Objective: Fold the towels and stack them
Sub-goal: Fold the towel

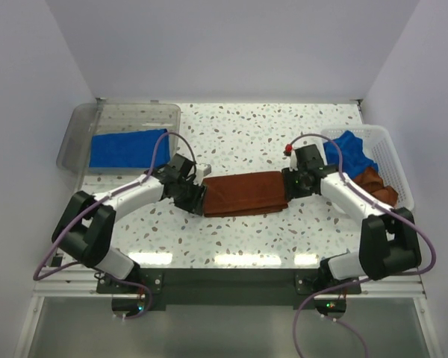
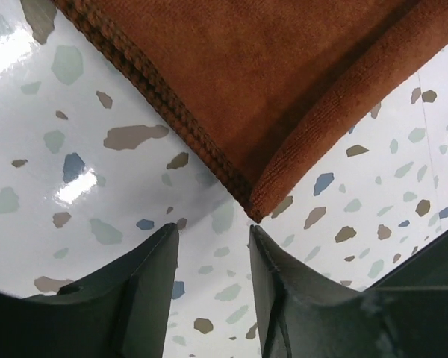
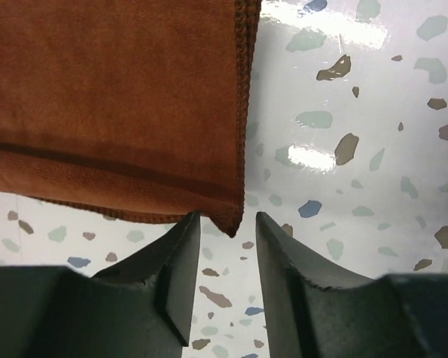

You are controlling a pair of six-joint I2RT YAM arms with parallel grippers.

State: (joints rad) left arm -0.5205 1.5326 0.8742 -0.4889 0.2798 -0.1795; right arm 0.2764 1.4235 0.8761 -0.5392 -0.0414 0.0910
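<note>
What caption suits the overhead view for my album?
Left arm and right arm flank a folded rust-brown towel; a blue towel lies in the clear tray.

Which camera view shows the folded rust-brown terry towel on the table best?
The top external view: the folded rust-brown terry towel appears whole there, as a long strip. The left wrist view shows only one corner with its hemmed edge; the right wrist view shows only the opposite end.
</note>
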